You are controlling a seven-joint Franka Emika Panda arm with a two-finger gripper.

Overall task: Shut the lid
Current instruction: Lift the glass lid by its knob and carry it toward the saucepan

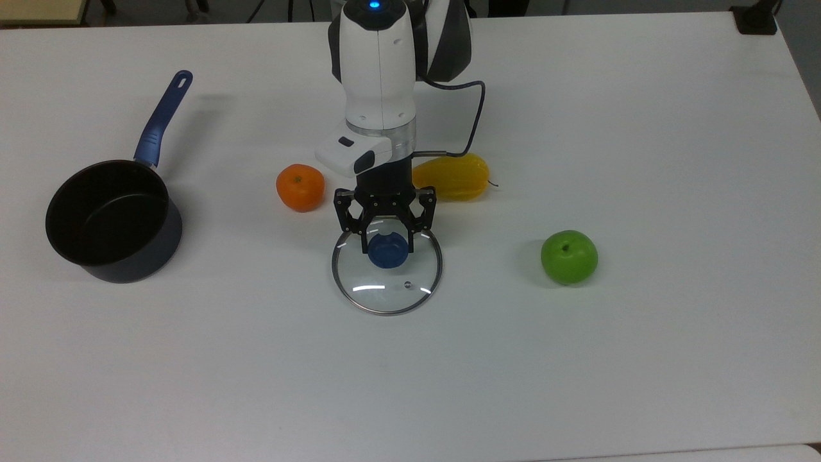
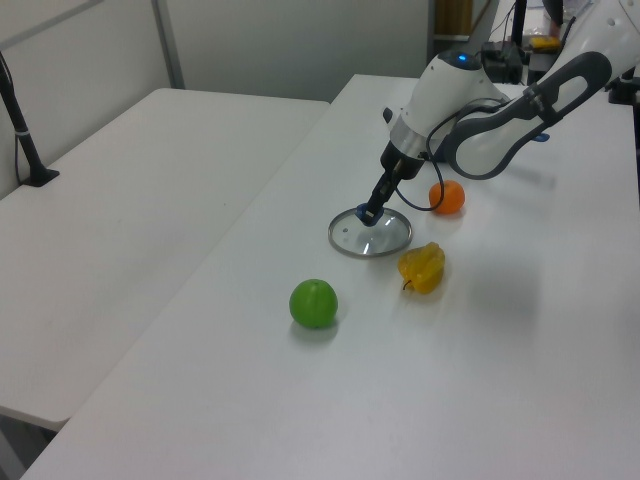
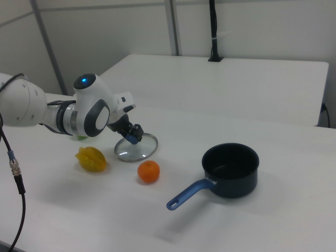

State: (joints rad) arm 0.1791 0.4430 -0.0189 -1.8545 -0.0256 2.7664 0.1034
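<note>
Here the gripper (image 1: 387, 244) seemingly grasps the blue knob of the steel-rimmed clear lid (image 1: 387, 289).

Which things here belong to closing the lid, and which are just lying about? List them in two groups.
For the job:
- lid, flat on the table, blue knob between the pincer fingers
- pot, open, at the top view's left

Lying about:
- orange
- yellow fruit
- green apple

White table (image 1: 641, 359): pot (image 1: 112, 221), orange (image 1: 299, 187), lid (image 1: 387, 282), yellow fruit (image 1: 455, 176), green apple (image 1: 569, 257).
</note>
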